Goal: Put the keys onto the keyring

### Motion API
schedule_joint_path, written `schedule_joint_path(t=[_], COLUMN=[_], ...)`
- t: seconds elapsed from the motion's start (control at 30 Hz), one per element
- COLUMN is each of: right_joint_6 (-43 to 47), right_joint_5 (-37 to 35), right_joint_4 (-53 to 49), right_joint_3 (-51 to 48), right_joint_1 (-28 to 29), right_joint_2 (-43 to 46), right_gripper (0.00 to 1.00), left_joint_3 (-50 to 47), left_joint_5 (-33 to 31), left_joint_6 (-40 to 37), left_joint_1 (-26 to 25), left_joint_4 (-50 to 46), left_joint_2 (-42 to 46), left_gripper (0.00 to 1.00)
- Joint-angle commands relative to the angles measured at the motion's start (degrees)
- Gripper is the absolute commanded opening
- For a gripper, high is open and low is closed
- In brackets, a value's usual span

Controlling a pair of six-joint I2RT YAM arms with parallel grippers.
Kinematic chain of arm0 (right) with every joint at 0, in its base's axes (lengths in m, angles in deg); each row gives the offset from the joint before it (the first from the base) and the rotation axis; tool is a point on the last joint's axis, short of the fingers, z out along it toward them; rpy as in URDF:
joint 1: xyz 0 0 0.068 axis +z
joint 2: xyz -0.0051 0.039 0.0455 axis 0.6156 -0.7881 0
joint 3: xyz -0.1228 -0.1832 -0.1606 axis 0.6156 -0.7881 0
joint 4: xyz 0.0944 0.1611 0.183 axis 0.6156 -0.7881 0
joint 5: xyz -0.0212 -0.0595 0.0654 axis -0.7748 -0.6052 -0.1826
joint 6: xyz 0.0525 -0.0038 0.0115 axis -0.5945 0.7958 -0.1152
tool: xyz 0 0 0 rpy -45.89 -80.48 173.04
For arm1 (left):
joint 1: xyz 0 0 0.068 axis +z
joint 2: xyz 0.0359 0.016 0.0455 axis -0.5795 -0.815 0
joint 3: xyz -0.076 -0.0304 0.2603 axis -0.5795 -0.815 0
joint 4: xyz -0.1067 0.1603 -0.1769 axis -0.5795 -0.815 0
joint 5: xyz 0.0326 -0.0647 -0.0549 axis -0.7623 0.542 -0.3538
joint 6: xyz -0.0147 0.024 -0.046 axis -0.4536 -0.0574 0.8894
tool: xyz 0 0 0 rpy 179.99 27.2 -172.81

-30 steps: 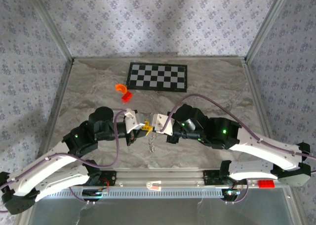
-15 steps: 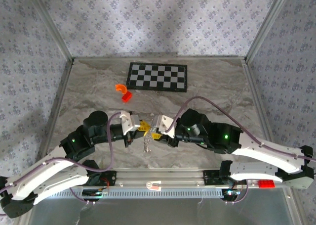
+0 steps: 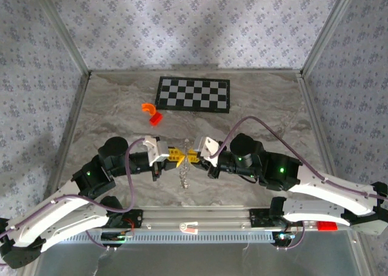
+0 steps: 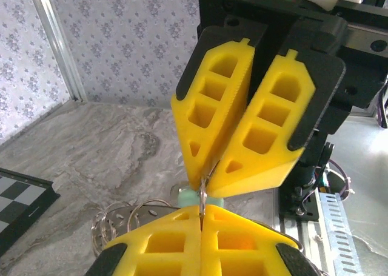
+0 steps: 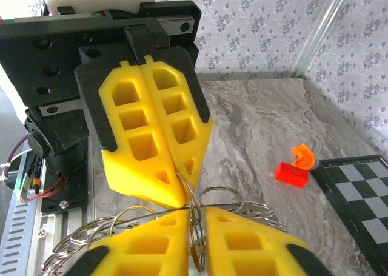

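The keyring (image 3: 185, 178), a thin silvery chain with wire loops, hangs just under the spot where the two sets of fingers meet tip to tip, its lower end trailing down toward the desk (image 3: 267, 112). In the right wrist view its loops (image 5: 236, 198) fan out to both sides of the meeting fingertips. In the left wrist view they lie low, left of the tips.

The key (image 4: 189, 195), a small pale teal flat piece, shows in the left wrist view just behind and below the right fingers' tips. I cannot tell whether either arm grips it or whether it is already threaded on the wire.

The left fingers (image 3: 176, 157) are pressed together with a thin strand of the keyring pinched between their tips. The right fingers (image 3: 193, 157) face them, slightly open around the wire at their very tips.

Well beyond the fingers, toward the far wall, an orange curved piece (image 3: 148, 108) and a red piece (image 3: 156, 119) lie just beside each other. The checkerboard (image 3: 194, 94) lies flat beyond them.
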Motion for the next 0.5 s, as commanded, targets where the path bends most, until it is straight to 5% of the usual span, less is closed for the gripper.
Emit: schedule_joint_path(t=[0.0,0.27,0.47], right_joint_6=[-0.6,-0.6,0.2], right_joint_5=[-0.6,0.6,-0.2], right_joint_4=[0.8,1.4,3.2], right_joint_3=[-1.2,-2.6,-4.4], right_joint_1=[-0.1,0.4,1.1], right_joint_2=[1.0,1.5,2.9], right_gripper=[0.10,0.21,0.15], left_joint_3=[0.6,1.0,0.8], left_joint_5=[2.1,1.5,1.5], left_joint_6=[0.8,0.5,0.3], left_joint_1=[-0.1,-0.1,-0.1], left_joint_4=[5.7,5.3,5.1], left_joint_2=[1.5,2.2,2.4], left_gripper=[0.00,0.00,0.00])
